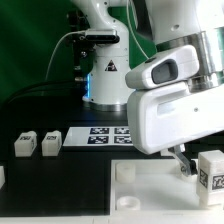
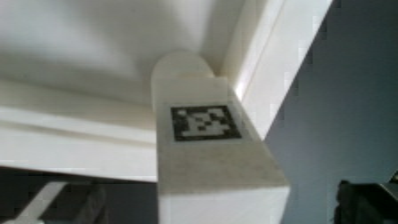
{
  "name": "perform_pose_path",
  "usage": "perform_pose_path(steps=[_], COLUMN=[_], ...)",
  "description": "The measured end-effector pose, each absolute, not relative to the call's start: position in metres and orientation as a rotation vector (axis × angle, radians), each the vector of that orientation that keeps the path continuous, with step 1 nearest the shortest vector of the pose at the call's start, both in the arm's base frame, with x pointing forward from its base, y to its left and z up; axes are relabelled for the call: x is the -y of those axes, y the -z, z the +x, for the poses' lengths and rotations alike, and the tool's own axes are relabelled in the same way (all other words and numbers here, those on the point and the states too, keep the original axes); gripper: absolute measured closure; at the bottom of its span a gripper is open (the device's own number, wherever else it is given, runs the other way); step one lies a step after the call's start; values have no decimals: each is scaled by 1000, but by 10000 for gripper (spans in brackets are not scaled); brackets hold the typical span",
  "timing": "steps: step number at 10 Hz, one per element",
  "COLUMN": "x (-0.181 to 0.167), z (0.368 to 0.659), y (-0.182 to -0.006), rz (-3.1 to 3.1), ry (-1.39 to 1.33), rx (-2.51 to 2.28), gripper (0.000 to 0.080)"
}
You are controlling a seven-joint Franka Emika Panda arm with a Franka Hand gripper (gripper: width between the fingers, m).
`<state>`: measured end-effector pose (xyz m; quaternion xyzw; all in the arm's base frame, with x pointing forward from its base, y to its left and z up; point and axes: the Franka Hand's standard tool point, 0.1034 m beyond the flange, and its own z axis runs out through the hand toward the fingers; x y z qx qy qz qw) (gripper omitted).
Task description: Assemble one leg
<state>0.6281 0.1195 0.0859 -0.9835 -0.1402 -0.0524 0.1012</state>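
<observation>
One leg (image 1: 211, 170) stands upright at the white tray's (image 1: 130, 192) corner on the exterior view's right, its tag facing the camera. My gripper (image 1: 200, 166) hangs low around it, and one dark finger (image 1: 182, 160) shows just beside the leg with a small gap. In the wrist view the same leg (image 2: 210, 140) fills the middle, its far end at the tray's inner corner (image 2: 107, 60). A dark finger (image 2: 370, 203) stands apart from its side. The jaws look open on either side of the leg. Two more legs (image 1: 22, 145) (image 1: 50, 143) lie on the table at the left.
The marker board (image 1: 100, 137) lies behind the tray, in front of the arm's base (image 1: 105, 75). Another white block (image 1: 2, 177) shows at the left edge. The tray's round sockets (image 1: 124, 172) are at its corners.
</observation>
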Motion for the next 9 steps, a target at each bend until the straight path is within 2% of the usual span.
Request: perform_pose_path(steps=[1,4,5,6,7,8,9], x=[-120,-118,-119,-118,-119,-118,-118], z=[622,626,626,626,626,626,626], y=[-84,-82,-82,-82,-82,-83,-83], rz=[-2898,-2901,-2901,-2901,-2901,-2901,-2902], ry=[50,94,93,93,93,95,96], rx=[428,426,426,426,426,425,424], gripper=[150,150,197,197,386,386,488])
